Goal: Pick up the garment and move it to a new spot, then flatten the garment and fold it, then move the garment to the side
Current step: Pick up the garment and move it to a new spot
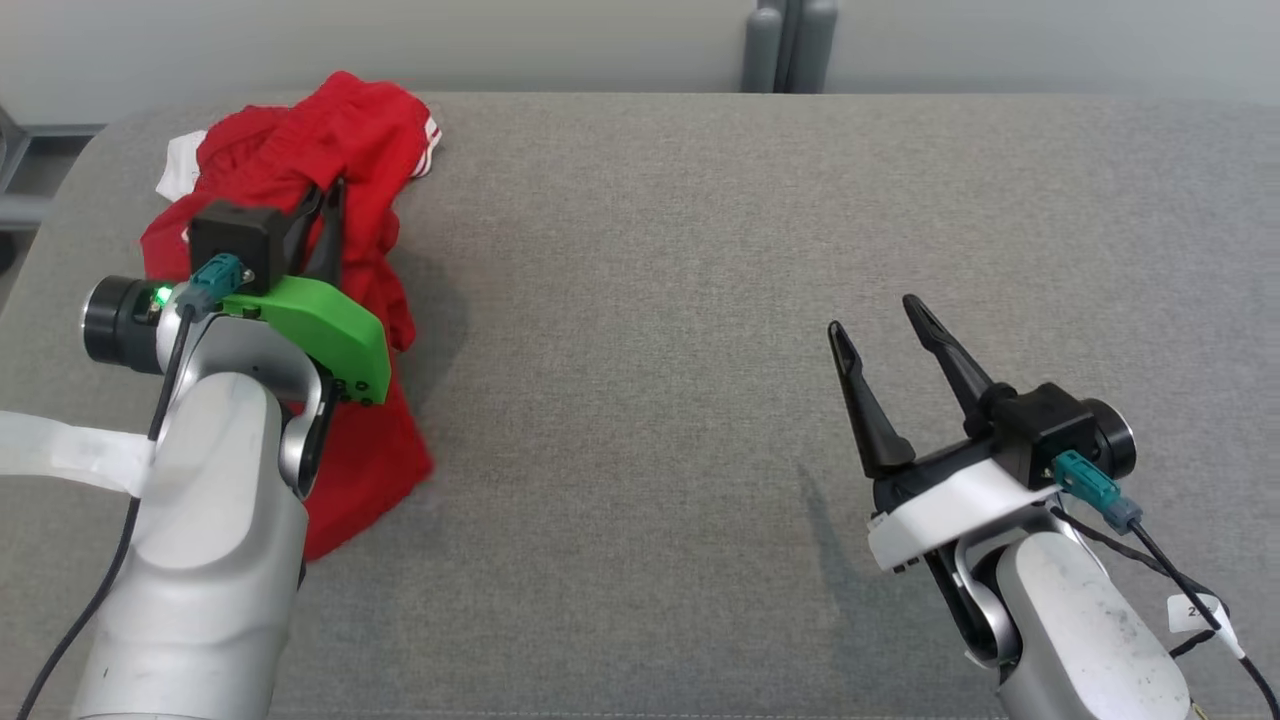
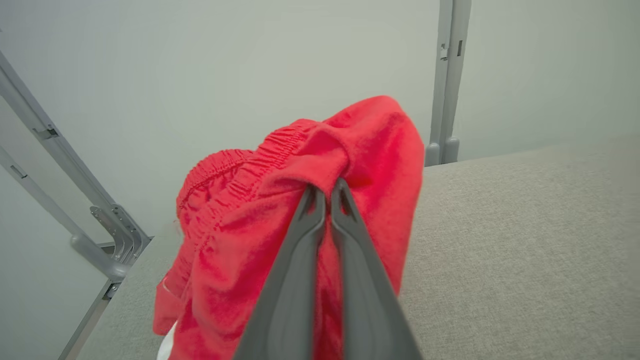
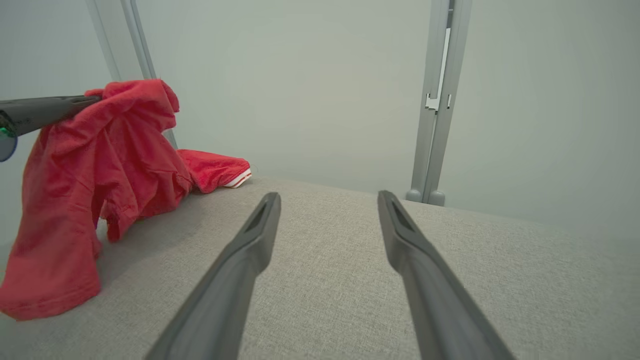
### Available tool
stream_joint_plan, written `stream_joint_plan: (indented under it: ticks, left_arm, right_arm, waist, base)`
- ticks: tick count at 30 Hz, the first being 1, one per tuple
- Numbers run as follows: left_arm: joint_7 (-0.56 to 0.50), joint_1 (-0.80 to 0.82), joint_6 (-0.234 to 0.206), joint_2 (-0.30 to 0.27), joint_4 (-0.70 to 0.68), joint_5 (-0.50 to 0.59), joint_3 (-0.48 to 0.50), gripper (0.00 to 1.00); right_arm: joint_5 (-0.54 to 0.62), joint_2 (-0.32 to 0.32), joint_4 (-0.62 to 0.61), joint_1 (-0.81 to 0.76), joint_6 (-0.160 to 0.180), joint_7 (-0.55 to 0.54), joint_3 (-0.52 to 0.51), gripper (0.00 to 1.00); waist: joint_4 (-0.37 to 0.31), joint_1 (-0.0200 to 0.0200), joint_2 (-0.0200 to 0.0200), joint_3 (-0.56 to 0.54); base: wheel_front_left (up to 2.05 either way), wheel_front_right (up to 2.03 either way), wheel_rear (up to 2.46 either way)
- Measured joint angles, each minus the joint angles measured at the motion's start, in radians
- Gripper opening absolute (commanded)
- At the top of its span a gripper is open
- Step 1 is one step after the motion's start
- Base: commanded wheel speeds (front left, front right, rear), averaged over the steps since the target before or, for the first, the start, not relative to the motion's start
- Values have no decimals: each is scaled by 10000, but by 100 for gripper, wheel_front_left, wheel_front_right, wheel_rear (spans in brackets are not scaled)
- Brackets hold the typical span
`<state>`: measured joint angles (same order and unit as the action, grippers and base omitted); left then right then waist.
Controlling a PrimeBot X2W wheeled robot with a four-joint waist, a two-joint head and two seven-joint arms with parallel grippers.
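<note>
The garment (image 1: 290, 170) is red with white trim and hangs bunched at the table's far left. My left gripper (image 1: 330, 195) is shut on a fold of it near the elastic waistband (image 2: 235, 175), lifting that part off the surface. In the left wrist view the left gripper (image 2: 327, 192) pinches the garment (image 2: 380, 150) at its tips. Seen from the right wrist, the garment (image 3: 100, 165) drapes down from the left gripper's fingers (image 3: 45, 111), its lower hem resting on the table. My right gripper (image 1: 880, 325) hovers open and empty at the lower right, and again as the right gripper (image 3: 327, 200).
The grey fabric table (image 1: 700, 300) stretches wide to the right of the garment. Grey metal posts (image 1: 785, 45) stand behind the far edge against a pale wall. More frame struts (image 2: 95, 220) sit off the table's left end.
</note>
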<state>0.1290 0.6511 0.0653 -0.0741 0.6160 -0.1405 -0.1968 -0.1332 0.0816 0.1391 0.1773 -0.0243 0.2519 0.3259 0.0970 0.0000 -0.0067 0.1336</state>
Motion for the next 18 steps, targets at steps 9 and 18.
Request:
stream_joint_plan:
  ticks: [9, 18]
  left_arm:
    - [-322, -57, 451, 330, -82, 203, -1406, 0]
    - [-669, -266, 491, 470, 21, 194, -2332, 0]
  right_arm:
    - [-94, -121, -50, -431, 155, 0, 25, 100]
    - [-94, -148, -305, -664, 274, 0, -10, 100]
  waist:
    - [-1041, 0, 0, -464]
    - [-2255, 0, 0, -533]
  base:
    - [0, 0, 0]
    - [0, 0, 0]
